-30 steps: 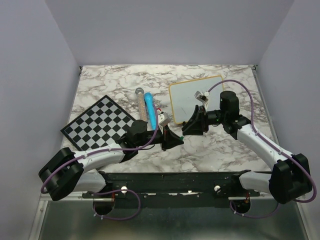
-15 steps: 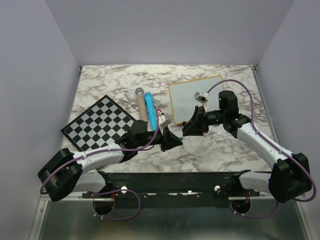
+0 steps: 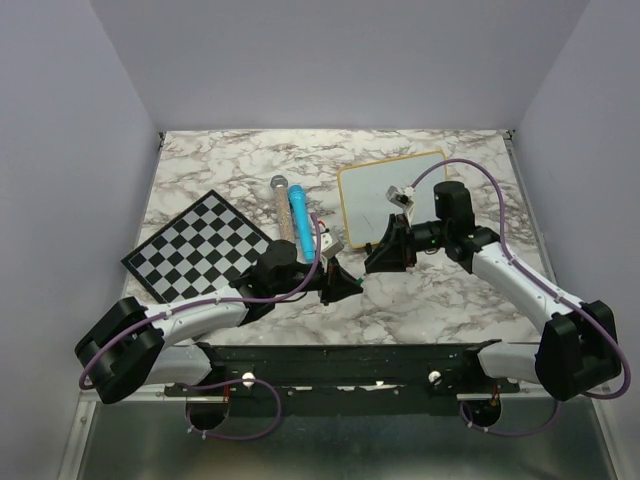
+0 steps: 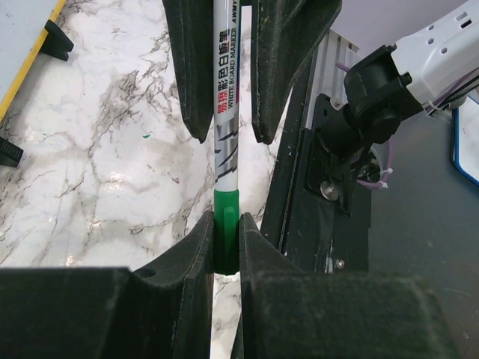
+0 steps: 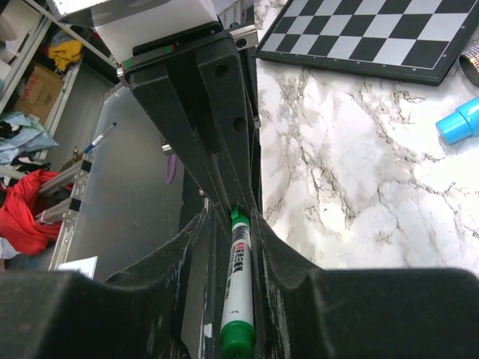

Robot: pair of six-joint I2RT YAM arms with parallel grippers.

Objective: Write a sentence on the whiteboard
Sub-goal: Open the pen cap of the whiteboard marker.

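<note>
Held marker point(image 4: 227, 127) judged light, rigid, slick; best hold mid-barrel. Grip: left gripper point(image 4: 224, 224) clamped on green end; right gripper point(image 5: 233, 224) flanks barrel, clamping unconfirmed. Position: just off whiteboard point(image 3: 425, 175) near-left corner.

The left arm point(image 3: 190, 320) and the right arm point(image 3: 520, 285) are each made of pale grey-white shell links set between bulky matte black joint housings. A thin purple cable point(image 3: 470, 170) runs along each arm above the long black base rail point(image 3: 340, 365). Two small silver bolts point(image 3: 246, 379) sit on that rail. The left gripper point(image 3: 345, 283) and right gripper point(image 3: 375, 262) have thick matte black fingers point(image 4: 187, 299).
</note>
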